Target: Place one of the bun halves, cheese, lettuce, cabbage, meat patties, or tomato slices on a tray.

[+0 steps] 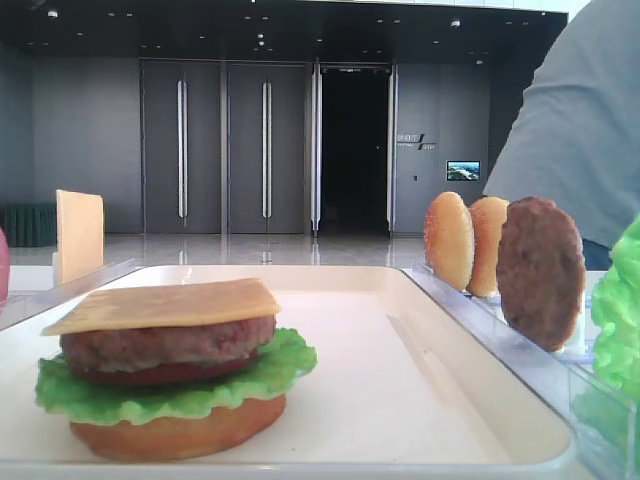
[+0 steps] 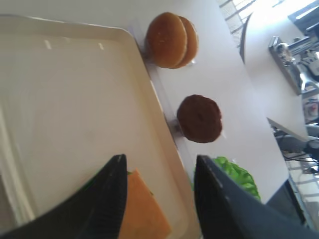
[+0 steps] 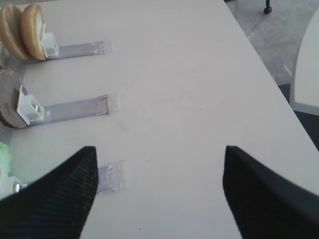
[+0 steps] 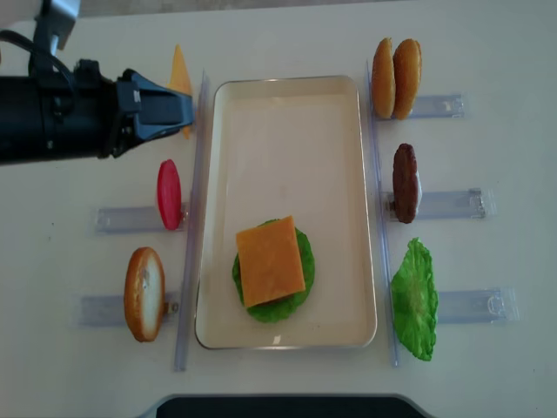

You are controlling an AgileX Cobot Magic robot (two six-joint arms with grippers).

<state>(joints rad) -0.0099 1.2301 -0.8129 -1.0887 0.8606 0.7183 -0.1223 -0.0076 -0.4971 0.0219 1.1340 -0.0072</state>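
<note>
On the cream tray (image 4: 287,84) sits a stack: bun half (image 1: 175,436), lettuce (image 1: 185,392), a dark-red tomato slice (image 1: 150,376), meat patty (image 1: 165,345) and, on top, cheese (image 4: 271,260). My left gripper (image 4: 184,116) hangs open and empty beside the tray's far left corner; in its wrist view the gripper (image 2: 159,159) looks down at the stack's cheese (image 2: 144,209). My right gripper (image 3: 159,154) is open over bare table, right of the holders, and holds nothing. Two bun halves (image 4: 396,78), a patty (image 4: 405,183) and lettuce (image 4: 415,299) stand right of the tray.
Left of the tray, clear holders carry a standing cheese slice (image 4: 180,74), a tomato slice (image 4: 169,193) and a bun half (image 4: 144,293). A long clear rail (image 4: 191,218) runs along each side of the tray. A person in grey (image 1: 590,120) stands at the back right.
</note>
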